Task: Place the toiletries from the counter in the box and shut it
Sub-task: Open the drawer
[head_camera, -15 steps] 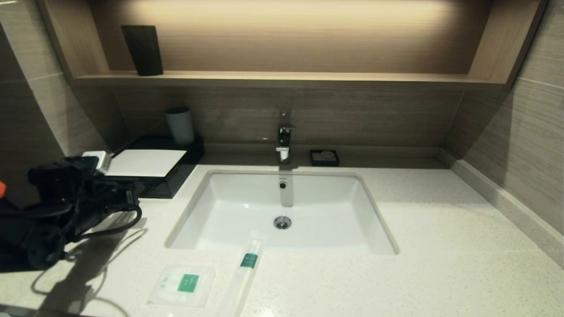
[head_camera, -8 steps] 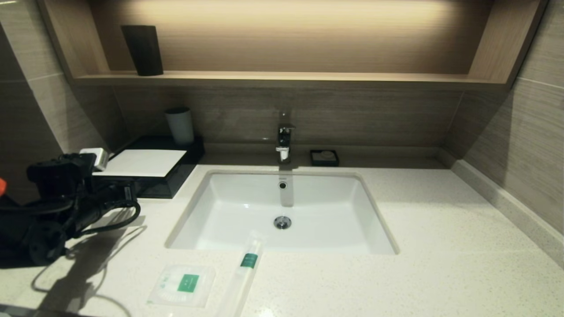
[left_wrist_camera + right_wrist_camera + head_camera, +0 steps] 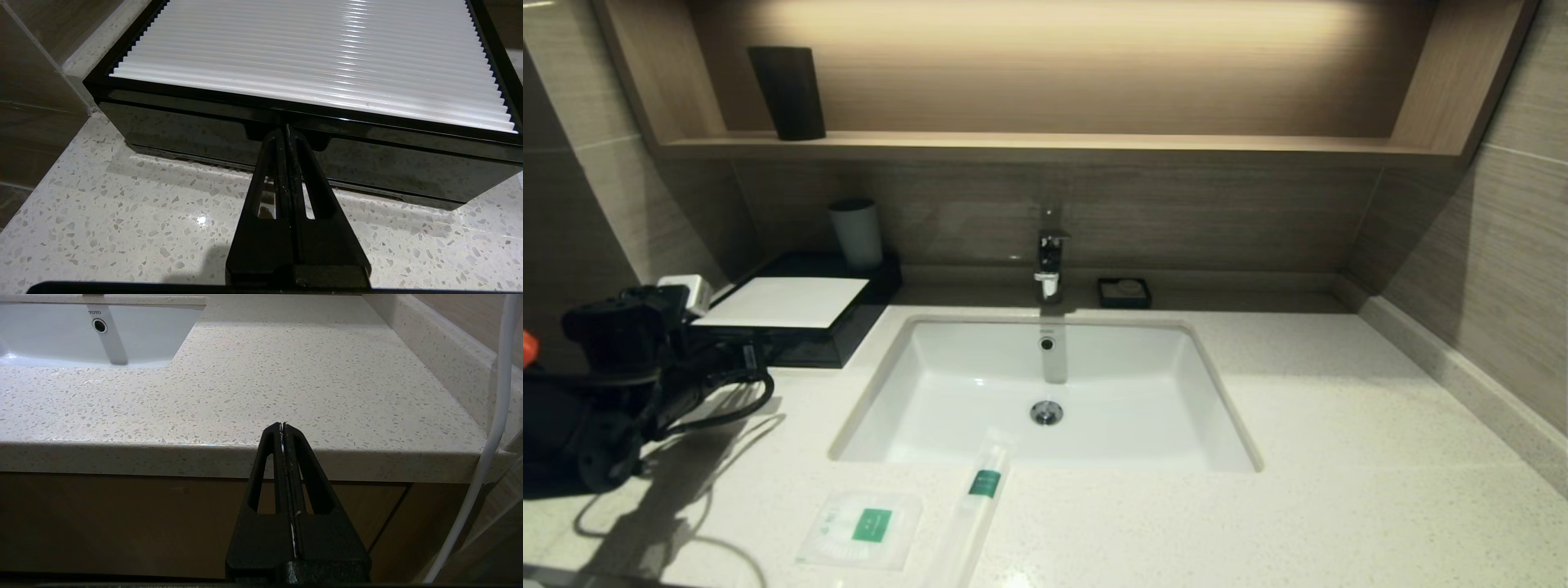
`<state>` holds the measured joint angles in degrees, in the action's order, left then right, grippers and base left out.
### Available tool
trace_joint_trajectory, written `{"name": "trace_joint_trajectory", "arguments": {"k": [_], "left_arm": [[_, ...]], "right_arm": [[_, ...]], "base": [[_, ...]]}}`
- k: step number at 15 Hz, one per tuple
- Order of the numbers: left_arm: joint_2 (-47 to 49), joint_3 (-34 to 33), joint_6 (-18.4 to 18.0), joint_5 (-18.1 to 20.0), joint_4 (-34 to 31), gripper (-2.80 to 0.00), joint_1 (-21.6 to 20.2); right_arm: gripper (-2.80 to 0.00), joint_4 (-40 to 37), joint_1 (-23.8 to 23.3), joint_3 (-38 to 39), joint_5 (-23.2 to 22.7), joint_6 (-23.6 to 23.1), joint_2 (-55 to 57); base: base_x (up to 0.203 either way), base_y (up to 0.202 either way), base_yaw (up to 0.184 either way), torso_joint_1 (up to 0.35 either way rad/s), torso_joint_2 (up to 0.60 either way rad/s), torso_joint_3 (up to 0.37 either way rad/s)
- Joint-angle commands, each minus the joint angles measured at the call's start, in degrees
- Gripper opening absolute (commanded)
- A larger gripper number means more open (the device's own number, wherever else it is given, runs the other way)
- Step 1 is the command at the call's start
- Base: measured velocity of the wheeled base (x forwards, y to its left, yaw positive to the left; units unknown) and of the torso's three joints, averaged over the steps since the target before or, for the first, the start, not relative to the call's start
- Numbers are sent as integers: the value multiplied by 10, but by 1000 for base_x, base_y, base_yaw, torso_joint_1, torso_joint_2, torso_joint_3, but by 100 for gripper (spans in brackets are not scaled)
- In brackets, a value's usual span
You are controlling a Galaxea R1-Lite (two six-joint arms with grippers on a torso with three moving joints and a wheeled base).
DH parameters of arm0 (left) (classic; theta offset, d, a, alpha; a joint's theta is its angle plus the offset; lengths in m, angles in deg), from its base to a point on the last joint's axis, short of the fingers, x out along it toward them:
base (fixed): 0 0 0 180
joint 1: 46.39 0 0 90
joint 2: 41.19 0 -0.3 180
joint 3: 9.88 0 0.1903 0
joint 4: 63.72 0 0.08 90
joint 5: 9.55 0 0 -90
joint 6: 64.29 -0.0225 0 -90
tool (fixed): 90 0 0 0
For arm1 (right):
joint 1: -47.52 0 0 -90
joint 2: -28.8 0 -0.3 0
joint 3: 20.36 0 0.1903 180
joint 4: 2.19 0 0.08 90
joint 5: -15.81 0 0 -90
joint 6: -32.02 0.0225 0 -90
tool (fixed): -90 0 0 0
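Jaws pressed together on your left gripper [image 3: 287, 130], tips at the box [image 3: 184, 130] drawer front's notch. Square packet [image 3: 861, 528] and slim packet [image 3: 977, 506] lie on the table [image 3: 1339, 457]. Right gripper [image 3: 283, 426] parked, jaws together.

The counter [image 3: 1339, 457] is a cream-white speckled stone worktop with a white basin [image 3: 980, 384] sunk into its middle. At ten o'clock from the basin the black box [image 3: 792, 314] with its white top panel sits by the back wall, a pale cup [image 3: 856, 233] behind it. At one o'clock a small black soap dish [image 3: 1124, 291] rests by the wall. At seven o'clock the flat square packet [image 3: 862, 529] lies on the stone; the long slim packet [image 3: 976, 510] lies just beside it, at six o'clock, its far end over the basin rim
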<state>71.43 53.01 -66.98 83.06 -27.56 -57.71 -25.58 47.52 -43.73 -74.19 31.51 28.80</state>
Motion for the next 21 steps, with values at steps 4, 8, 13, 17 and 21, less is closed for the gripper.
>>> {"name": "trace_joint_trajectory", "arguments": {"k": [4, 8, 13, 17, 21], "left_arm": [[3, -1, 0, 1, 4, -280, -1], [11, 0, 0, 1, 6, -280, 0], [17, 5, 0, 2, 13, -280, 0], [18, 11, 1, 2, 13, -280, 0], [18, 11, 1, 3, 13, -280, 1]], "right_arm": [[-280, 0, 0, 0, 0, -1, -1], [-280, 0, 1, 0, 0, 0, -1], [-280, 0, 0, 0, 0, 0, -1], [-280, 0, 0, 0, 0, 0, -1], [-280, 0, 0, 0, 0, 0, -1]], "base": [[0, 0, 0, 0, 0, 0], [0, 0, 0, 0, 0, 0], [0, 0, 0, 0, 0, 0], [0, 0, 0, 0, 0, 0], [0, 0, 0, 0, 0, 0]]}}
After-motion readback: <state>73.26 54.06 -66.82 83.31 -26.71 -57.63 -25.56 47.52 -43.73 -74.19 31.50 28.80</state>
